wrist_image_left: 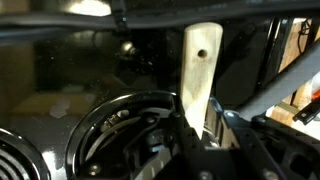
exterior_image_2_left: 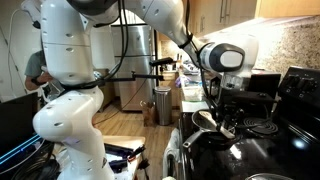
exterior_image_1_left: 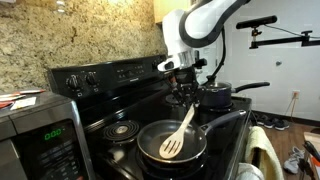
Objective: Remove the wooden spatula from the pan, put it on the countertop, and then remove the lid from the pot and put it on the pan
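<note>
1. Wrist view: the wooden spatula (wrist_image_left: 200,70) runs its pale handle straight out from between my fingers (wrist_image_left: 218,126). Its rounded end, with a small hole, lies well beyond them.
2. My gripper (wrist_image_left: 197,128) has a finger on either side of that handle, close against it. Whether they truly pinch it or only flank it, I cannot tell.
3. In an exterior view my gripper (exterior_image_1_left: 186,98) points down at the upper part of the handle. The slotted blade lies below my fingers inside the pan (exterior_image_1_left: 143,138), and the spatula tilts up over the rim.
4. The pot (exterior_image_1_left: 216,101) stands off to one side of my fingers, apart from them, with the lid (exterior_image_1_left: 215,89) on it.
5. A coil burner (wrist_image_left: 120,140) shows beneath my fingers, beside the handle.
6. A microwave (exterior_image_1_left: 40,135) sits well away from my fingers, on the side opposite the pot.
</note>
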Available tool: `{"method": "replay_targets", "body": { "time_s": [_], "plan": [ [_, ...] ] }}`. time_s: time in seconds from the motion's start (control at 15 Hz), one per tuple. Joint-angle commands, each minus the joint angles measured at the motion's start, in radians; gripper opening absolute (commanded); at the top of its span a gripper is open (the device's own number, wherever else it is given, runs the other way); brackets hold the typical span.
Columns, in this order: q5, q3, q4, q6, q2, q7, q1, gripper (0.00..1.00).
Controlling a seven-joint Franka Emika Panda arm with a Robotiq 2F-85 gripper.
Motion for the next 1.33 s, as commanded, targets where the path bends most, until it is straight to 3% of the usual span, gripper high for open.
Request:
{"method": "replay_targets", "body": {
  "time_s": [0.0, 0.27, 0.4, 0.67, 0.93, 1.0, 1.2, 1.27],
  "plan": [
    [0.058, 0.020, 0.044, -0.076, -0.050, -0.037, -0.020, 0.07],
    [0.075, 0.033, 0.094, -0.161, -0.087, -0.040, -0.003, 0.07],
    [0.105, 0.054, 0.118, -0.209, -0.084, -0.106, 0.014, 0.07],
    [0.180, 0.105, 0.158, -0.256, -0.018, -0.188, 0.054, 0.07],
    [0.190, 0.146, 0.211, -0.267, 0.068, -0.179, 0.082, 0.07],
    [0.164, 0.142, 0.155, -0.233, 0.018, -0.144, 0.077, 0.27],
    [0.164, 0.153, 0.186, -0.234, 0.064, -0.144, 0.083, 0.27],
    [0.164, 0.153, 0.190, -0.234, 0.067, -0.144, 0.083, 0.07]
  ]
}}
